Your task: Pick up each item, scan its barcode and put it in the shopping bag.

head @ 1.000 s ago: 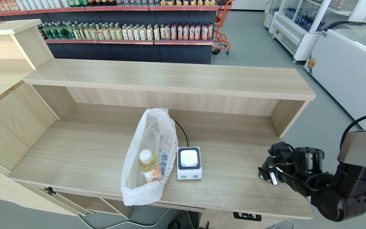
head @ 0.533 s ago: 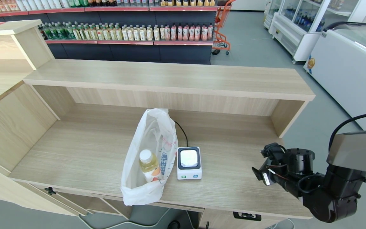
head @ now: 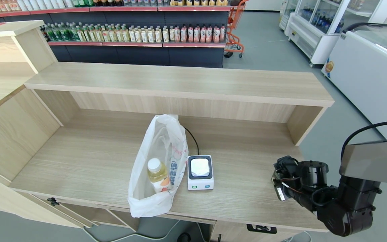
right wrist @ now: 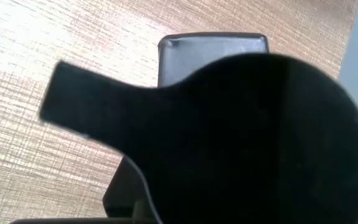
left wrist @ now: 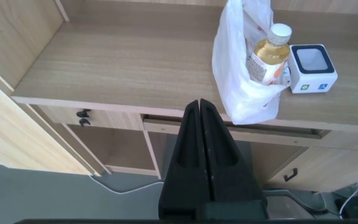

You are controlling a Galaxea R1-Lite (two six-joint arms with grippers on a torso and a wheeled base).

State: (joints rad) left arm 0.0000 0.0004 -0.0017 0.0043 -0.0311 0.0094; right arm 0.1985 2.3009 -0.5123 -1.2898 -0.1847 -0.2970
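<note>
One bottle (head: 157, 174) sits inside shopping bag (head: 166, 141) on counter (head: 96, 158), cap up near bag mouth. Scanner (head: 200, 172) just beside bag on robot's right, cable (head: 193, 139) trailing behind bag. Left gripper (left wrist: 199, 107) pressed together, empty, off counter's front edge, apart from bag. Right gripper (head: 281, 183) over counter's right end, well apart from scanner; its jaws are partway closed.

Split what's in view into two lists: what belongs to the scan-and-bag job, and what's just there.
Job: white plastic shopping bag; clear bottle of yellow drink with white cap, inside the bag; white square barcode scanner beside the bag.
Just there: pale wooden counter; shelves of drink bottles; orange trolley; white freezers.
</note>
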